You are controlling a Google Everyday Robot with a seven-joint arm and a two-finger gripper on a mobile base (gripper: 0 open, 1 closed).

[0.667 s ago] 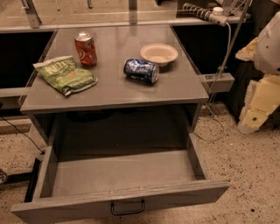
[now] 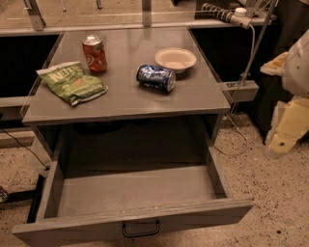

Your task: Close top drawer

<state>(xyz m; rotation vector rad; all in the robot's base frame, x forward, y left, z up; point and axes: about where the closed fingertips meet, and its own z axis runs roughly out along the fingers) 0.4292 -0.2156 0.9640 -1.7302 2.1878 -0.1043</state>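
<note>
The top drawer (image 2: 135, 217) of the grey cabinet is pulled far out toward me and stands open. Its inside (image 2: 135, 190) is bare. The small black loop handle (image 2: 140, 229) sits at the centre of the flat front, at the bottom of the view. My gripper (image 2: 284, 137), pale yellow and white, hangs at the right edge of the view. It is to the right of the cabinet, above the floor, apart from the drawer and a good way from the handle.
On the cabinet top (image 2: 203, 99) are a red soda can (image 2: 94, 53), a green chip bag (image 2: 72, 82), a blue can (image 2: 155, 78) lying on its side and a white bowl (image 2: 175, 59). A power strip (image 2: 224, 14) with a cable hangs at the back right. The floor is speckled.
My arm at the right has sunk slightly. The drawer and the things on the cabinet top have not moved.
</note>
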